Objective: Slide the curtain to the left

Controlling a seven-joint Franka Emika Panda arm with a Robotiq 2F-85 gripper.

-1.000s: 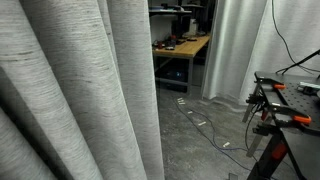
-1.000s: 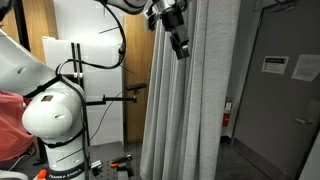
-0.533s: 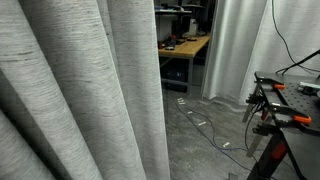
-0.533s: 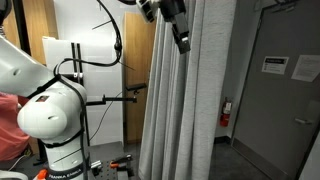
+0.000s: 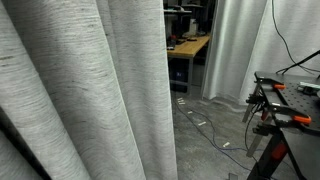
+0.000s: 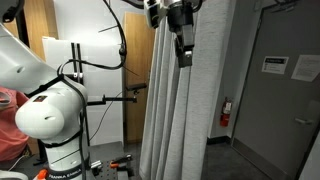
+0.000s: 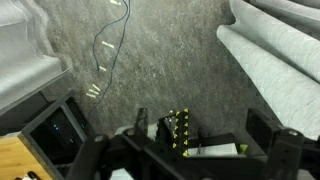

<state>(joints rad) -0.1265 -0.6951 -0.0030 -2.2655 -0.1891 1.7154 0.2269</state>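
The door sign cannot be read.

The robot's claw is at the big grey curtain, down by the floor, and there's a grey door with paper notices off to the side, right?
Not quite. The gripper is at the curtain high up, near the top of the exterior view, not down by the floor. The rest holds: the grey door with paper notices stands off to the side.

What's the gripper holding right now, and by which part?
Nothing: the wrist view shows no fabric between the open fingers; the gripper is only alongside the curtain.
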